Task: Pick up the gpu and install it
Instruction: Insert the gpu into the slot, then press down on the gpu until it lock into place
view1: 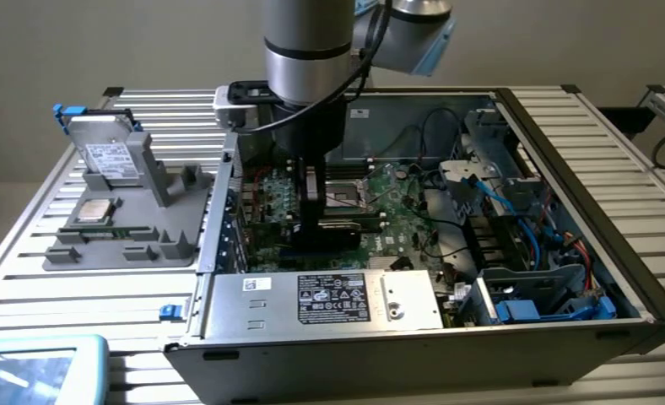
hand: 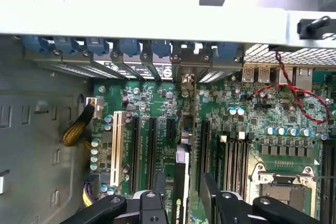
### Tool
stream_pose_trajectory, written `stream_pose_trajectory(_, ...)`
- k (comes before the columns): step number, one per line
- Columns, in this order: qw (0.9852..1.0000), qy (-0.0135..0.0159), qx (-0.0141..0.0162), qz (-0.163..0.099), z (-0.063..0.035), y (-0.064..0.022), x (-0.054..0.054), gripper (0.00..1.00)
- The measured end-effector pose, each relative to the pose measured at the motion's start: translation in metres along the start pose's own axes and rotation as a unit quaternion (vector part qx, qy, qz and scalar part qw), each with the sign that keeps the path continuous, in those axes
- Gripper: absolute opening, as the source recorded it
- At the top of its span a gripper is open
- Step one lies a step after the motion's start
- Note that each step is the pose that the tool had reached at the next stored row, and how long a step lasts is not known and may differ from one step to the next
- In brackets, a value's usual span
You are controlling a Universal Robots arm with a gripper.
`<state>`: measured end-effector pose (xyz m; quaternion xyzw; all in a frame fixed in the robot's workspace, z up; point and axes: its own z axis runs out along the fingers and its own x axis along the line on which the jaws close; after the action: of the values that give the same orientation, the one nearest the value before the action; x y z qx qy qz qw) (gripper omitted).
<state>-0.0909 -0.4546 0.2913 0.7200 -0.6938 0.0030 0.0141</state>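
Observation:
The gpu (hand: pixel 181 182) stands on edge in a motherboard slot inside the open computer case (view1: pixel 602 211), its metal bracket against the case's rear wall. Its black cooler face with a green logo shows between my fingers. My gripper (hand: pixel 184 195) straddles the card and is open: one black finger (hand: pixel 159 184) and the other (hand: pixel 211 192) each stand a little off the card's faces. In the exterior view the gripper (view1: pixel 310 224) reaches straight down onto the green motherboard (view1: pixel 400 211), with the gpu (view1: pixel 344 228) a dark bar beside it.
A grey tray (view1: pixel 186 253) at the exterior view's left carries a silver hard drive (view1: pixel 110 156) and a processor chip (view1: pixel 94 211). The power supply (view1: pixel 321 299) lies along the case's near wall. Blue cables (view1: pixel 535 228), a red wire (hand: pixel 294 95) and the processor socket (hand: pixel 278 187) are close by.

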Motion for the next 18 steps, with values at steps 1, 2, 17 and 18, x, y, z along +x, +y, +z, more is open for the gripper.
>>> stream_pose_trajectory(1, 1.0, 0.0, 0.0, 0.0, -0.0044, 0.0001, 0.0, 0.4)
stream_pose_trajectory(2, 1.0, 0.0, 0.0, 0.0, -0.0093, 0.0001, 0.0, 0.4)
stream_pose_trajectory(17, 1.0, 0.0034, -0.0001, 0.0, -0.0195, 0.0003, 0.0, 0.4)
stream_pose_trajectory(18, 1.0, 0.0036, -0.0001, 0.0, -0.0196, 0.0003, 0.0, 0.4)
